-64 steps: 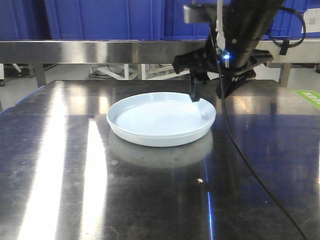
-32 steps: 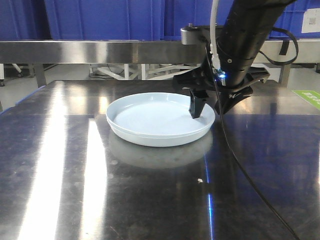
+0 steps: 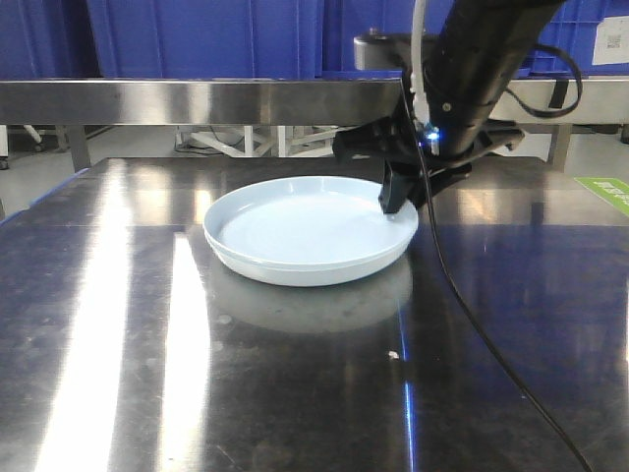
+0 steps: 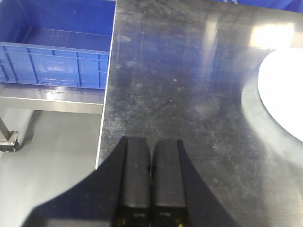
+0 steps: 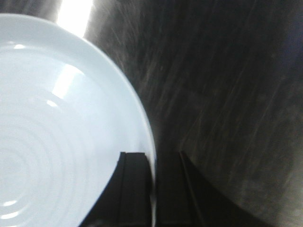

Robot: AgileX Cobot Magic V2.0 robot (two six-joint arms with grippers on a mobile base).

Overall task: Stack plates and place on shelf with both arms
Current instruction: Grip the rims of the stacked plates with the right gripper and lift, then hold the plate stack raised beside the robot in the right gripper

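Pinching the plate (image 3: 305, 231) at its right rim with the right gripper (image 5: 152, 189), toward the back edge of the table (image 3: 295, 393), close to the shelf rail (image 3: 197, 100). Risks tilting or slipping free on any lift: glossy rim, thin one-sided bite. No help from the left gripper (image 4: 151, 184), fingers pressed together on nothing near the table edge.

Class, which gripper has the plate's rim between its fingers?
The right gripper: it pinches the plate by its rim; the left gripper is shut on nothing, over bare tabletop.
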